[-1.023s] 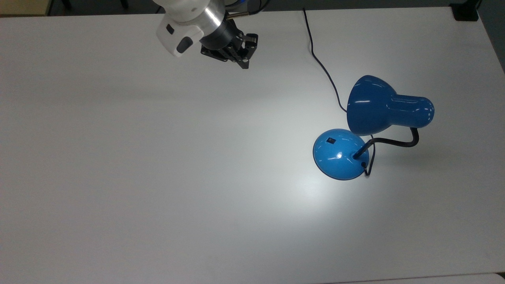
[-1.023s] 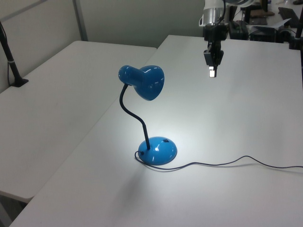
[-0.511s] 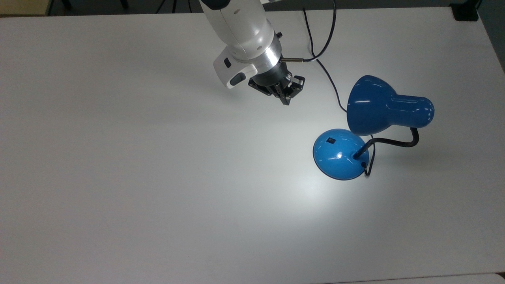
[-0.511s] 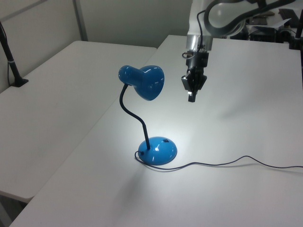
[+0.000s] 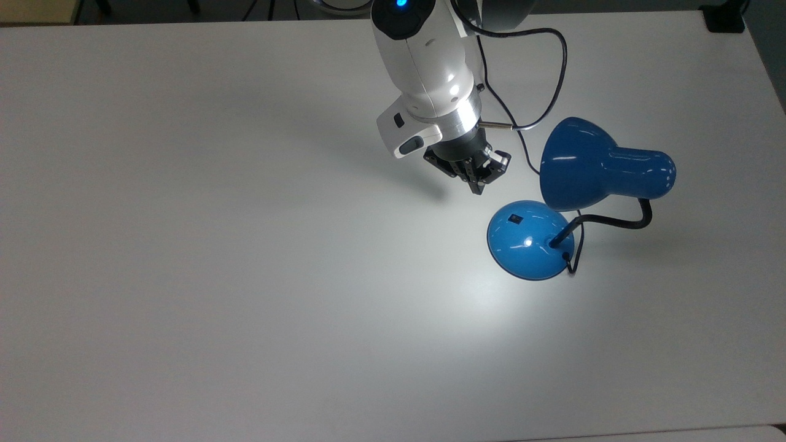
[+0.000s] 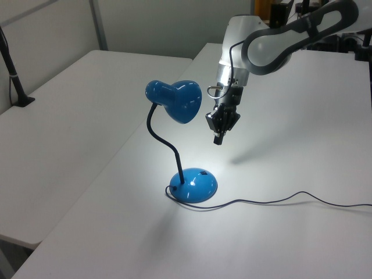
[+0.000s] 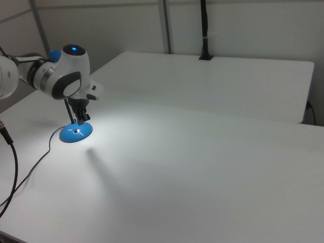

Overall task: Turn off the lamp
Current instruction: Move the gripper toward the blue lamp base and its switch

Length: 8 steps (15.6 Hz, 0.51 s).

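My gripper hangs above the lit lamp's base, not touching it.
Top view: gripper (image 5: 478, 178) closed, empty, just upper-left of the lamp (image 5: 532, 239) at the surface's (image 5: 184, 276) right; no readable writing.
Left view: gripper (image 6: 219, 133) beside the shade, above the base.
Right view: gripper (image 7: 79, 119) over the base, far left.
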Available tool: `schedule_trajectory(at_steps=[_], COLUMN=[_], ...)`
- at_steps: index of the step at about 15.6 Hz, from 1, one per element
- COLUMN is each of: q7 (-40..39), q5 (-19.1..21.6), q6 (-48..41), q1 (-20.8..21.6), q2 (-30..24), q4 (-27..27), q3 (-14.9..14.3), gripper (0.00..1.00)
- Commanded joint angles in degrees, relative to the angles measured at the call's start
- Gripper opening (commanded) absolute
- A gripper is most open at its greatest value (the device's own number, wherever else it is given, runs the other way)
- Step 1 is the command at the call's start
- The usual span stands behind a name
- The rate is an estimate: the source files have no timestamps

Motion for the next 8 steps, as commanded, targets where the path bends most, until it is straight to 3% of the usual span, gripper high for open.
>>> schedule_trajectory(at_steps=[1,8], q7=[3.87,8.88], q5=[1.18,1.18], q6=[2.16,9.54], q1=[2.17,4.37], q2=[3.26,6.25], q4=[3.40,3.49], q3=[-0.20,0.94], gripper=[0.00,0.00])
